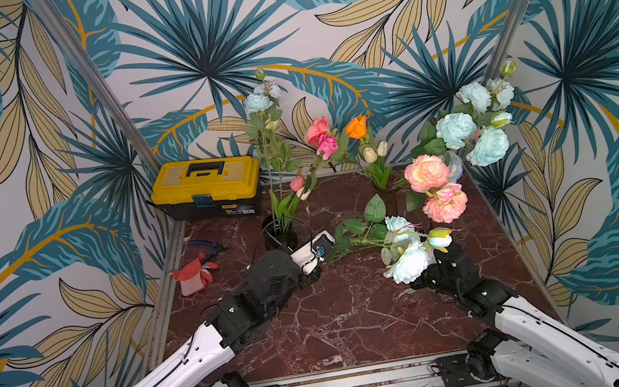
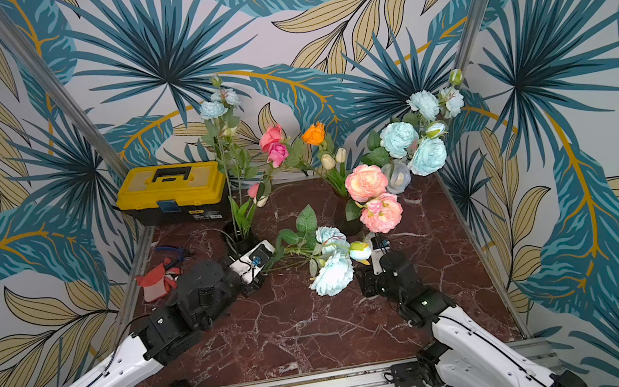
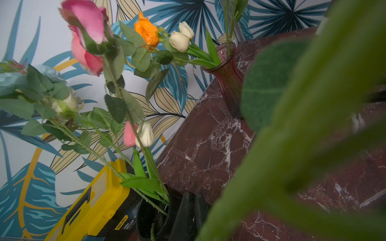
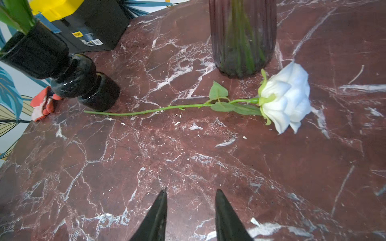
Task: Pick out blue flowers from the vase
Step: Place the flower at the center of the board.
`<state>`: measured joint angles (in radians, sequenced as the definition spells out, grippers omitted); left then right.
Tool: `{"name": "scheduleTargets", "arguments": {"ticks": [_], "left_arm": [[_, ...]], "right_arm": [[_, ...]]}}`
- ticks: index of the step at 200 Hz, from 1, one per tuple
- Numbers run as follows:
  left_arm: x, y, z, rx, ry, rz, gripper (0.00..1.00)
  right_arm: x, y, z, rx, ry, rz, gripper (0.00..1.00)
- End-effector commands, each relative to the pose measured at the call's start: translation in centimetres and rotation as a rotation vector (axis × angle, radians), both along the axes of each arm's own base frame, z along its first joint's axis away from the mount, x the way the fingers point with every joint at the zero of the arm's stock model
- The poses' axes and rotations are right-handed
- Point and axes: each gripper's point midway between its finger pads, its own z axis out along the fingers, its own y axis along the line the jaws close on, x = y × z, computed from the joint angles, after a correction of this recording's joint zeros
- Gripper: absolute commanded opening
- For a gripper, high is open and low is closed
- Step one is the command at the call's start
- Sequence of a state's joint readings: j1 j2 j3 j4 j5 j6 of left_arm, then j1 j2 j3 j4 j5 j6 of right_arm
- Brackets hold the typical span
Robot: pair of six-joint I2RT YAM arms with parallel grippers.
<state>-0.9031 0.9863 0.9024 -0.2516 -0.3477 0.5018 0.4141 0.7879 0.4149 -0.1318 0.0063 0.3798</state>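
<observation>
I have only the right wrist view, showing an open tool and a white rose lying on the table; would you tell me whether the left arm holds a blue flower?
Observer: Yes, the left tool is shut on the stem end of a blue flower spray, held above the table.
Operator: Thank you. Are there blue blooms in the black vase?
Observer: Yes, a tall blue-flowered stem stands in the black vase.
Operator: And further right?
Observer: Another cluster of blue blooms rises beside the pink peonies.

On your table, the toolbox sits back left, one vase just right of and before it, a second vase back right; a sprig of flowers stretches across the middle, before both.
</observation>
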Motion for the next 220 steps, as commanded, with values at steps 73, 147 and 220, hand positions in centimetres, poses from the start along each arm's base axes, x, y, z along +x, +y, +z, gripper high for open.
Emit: {"name": "scheduleTargets", "arguments": {"ticks": [73,147,220], "left_arm": [[2.0,1.6,-2.3,0.152,0.037,0.162,0.00],[2.4,3.1,4.0,-0.074,-0.034,0.164,0.00],[1.8,3.8,10.9,-0.201,-0.160,0.139,0.00]], "right_arm": [[2.0,-1.6,2.5,0.008,-0.055,-0.082,0.38],[2.8,-1.7,3.3,-0.047,-0.068,-0.072,0.38],[3.0,-2.3,4.6,-0.095,-0.093,-0.078,0.38]]}}
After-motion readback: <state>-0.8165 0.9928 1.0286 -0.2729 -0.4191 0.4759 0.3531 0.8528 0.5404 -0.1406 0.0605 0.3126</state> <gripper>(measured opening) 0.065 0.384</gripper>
